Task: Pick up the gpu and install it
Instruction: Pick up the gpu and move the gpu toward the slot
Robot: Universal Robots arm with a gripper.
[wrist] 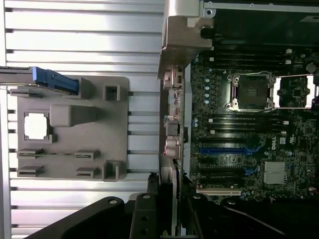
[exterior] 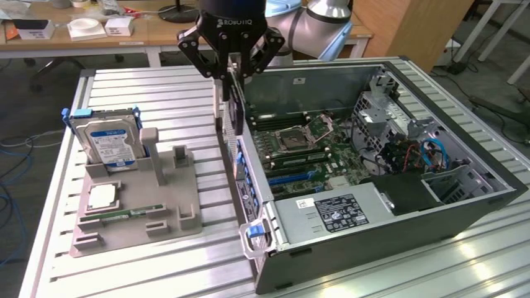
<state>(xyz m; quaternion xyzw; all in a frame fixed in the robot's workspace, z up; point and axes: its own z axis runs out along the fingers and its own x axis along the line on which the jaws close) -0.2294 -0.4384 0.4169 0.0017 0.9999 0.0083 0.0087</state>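
The gripper (exterior: pixel 233 74) pinches the gpu (exterior: pixel 234 108) by its upper edge, so the card hangs on edge, a posture that suits the upright slots of the motherboard (exterior: pixel 306 146). It hangs over the wall of the open computer case (exterior: pixel 463 205) on the exterior view's left, toward the far end. Further left, the hard drive (exterior: pixel 106 141) stands in the gray holder (exterior: pixel 136 214).

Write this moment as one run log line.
pincer: shut on gpu | gpu: upright, by case wall | install: not done
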